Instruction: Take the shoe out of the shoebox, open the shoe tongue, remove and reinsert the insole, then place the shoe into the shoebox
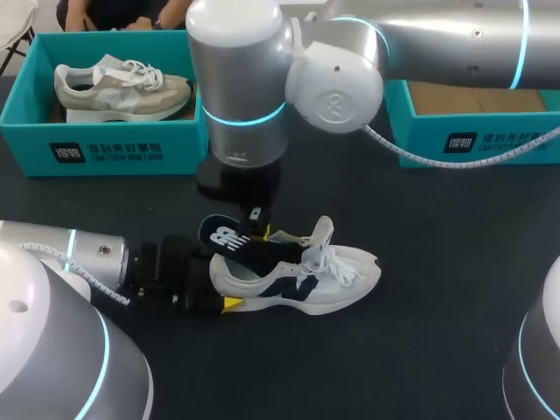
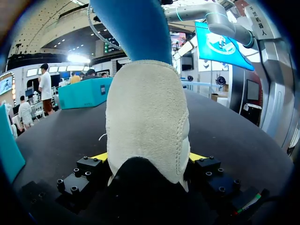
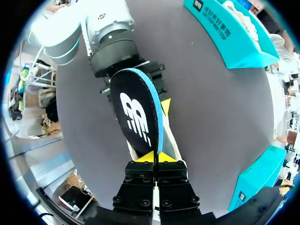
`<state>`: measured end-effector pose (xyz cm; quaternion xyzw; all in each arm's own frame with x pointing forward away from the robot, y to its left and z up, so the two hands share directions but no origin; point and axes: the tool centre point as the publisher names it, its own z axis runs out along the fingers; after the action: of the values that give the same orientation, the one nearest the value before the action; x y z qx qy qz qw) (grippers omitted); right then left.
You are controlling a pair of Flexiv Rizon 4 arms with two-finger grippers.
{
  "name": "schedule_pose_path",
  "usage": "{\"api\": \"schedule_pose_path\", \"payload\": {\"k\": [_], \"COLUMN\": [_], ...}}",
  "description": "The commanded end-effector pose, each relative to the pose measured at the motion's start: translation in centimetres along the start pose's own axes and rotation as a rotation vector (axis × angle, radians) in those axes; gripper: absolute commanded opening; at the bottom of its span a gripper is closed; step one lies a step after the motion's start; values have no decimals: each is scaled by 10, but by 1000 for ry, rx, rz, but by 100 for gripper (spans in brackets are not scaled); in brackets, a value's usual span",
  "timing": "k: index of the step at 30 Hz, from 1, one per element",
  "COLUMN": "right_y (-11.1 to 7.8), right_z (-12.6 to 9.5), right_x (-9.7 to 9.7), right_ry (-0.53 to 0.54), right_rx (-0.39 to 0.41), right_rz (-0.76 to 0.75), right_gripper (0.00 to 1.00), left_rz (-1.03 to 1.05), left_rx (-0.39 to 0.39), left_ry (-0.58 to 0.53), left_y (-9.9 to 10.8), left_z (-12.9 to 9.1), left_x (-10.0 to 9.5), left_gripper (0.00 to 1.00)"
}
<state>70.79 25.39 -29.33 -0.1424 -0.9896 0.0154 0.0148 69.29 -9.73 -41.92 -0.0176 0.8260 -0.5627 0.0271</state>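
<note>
A white shoe [image 1: 302, 278] with a navy side mark lies on its sole in the middle of the dark table, toe to the right. My left gripper [image 1: 223, 278] comes in from the left and is shut on the shoe's heel [image 2: 145, 117], one yellow tip against each side. A black insole [image 1: 229, 241] with a white logo and a blue edge sticks up out of the shoe's opening. My right arm reaches over from the back right. Its gripper [image 3: 154, 157] is shut on the insole [image 3: 136, 112] at the thin edge, and stands just above the shoe [image 1: 265, 229].
A teal shoebox [image 1: 35, 105] at the back left holds a beige shoe [image 1: 122, 87]. A second teal shoebox [image 1: 472, 136] stands at the back right with only brown cardboard showing inside. A coiled white cable [image 1: 420, 157] hangs from my right arm.
</note>
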Motion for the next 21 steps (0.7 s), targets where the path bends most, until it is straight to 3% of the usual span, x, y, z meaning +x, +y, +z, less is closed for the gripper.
{"api": "schedule_pose_path", "payload": {"k": [1,6,7,8,14,21], "right_y": [15,18,17,17,12,9], "right_z": [-3,-1,-1,-1,-8,-18], "right_x": [2,3,3,3,0,1], "right_ry": [5,43,47,44,135,372], "right_rx": [17,10,11,14,-74,-192], "right_rz": [-9,2,3,4,60,49], "right_gripper": [0,0,23,100,100,100], "left_rz": [0,0,0,0,0,0], "left_rx": [-3,-3,-3,-3,-3,-3], "left_ry": [-2,-2,-2,-2,-2,-2], "left_y": [0,0,0,0,0,0], "left_z": [0,0,0,0,0,0], "left_x": [1,1,1,1,1,1], "left_gripper": [0,0,0,0,0,0]}}
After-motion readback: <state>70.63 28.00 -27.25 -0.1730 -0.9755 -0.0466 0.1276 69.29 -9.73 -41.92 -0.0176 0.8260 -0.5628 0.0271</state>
